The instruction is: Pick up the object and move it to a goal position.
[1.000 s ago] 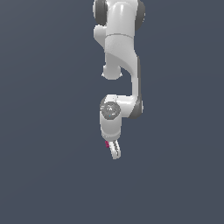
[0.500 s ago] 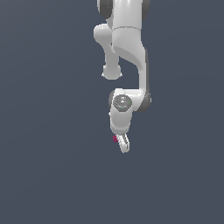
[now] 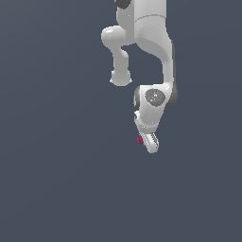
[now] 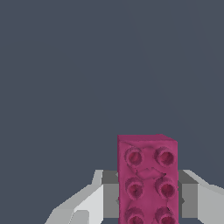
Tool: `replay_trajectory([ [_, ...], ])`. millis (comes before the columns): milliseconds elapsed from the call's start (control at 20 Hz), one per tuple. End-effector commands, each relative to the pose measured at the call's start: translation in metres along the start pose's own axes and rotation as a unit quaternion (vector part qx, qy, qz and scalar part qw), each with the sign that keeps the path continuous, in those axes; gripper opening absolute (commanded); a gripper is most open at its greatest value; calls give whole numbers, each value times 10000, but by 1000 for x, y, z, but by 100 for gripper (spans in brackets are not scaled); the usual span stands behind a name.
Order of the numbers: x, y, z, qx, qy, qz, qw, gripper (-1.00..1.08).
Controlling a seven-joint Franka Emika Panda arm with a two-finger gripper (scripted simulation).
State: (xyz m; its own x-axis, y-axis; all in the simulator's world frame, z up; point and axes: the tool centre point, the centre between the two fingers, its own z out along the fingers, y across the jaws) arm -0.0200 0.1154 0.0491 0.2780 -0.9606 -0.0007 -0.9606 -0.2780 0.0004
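Magenta-pink and studded, the brick-like block (image 4: 147,181) fills the lower middle of the wrist view, its top face turned to the camera with two columns of round studs running along its length. On either long side of it sits a grey finger pad (image 4: 110,199), each pressed flat against the block's side wall, with the white finger bodies spreading outward beyond the pads. The gripper (image 4: 147,205) is thus closed on the block, which sits between the pads and juts out past them toward the plain dark slate-blue background (image 4: 65,78).

From the exterior view, the white Panda arm (image 3: 151,33) comes down from the upper edge, bends through a rounded elbow and ends in a wrist joint with a grey disc (image 3: 154,96) on its face. Below that joint the gripper (image 3: 147,142) points downward and slightly toward the exterior view's right. The block (image 3: 140,140) shows there only as a tiny magenta speck at the fingertips, on the side of the gripper toward the exterior view's left; its studs cannot be made out in that view. Around the arm the same flat slate-blue background extends with no visible edge or surface line.
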Motion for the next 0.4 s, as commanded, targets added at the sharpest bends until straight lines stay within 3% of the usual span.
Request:
replay_trajectory([
  [0, -16, 4, -5, 1, 1, 7, 10000, -100],
  [350, -34, 6, -10, 1, 1, 7, 10000, -100],
])
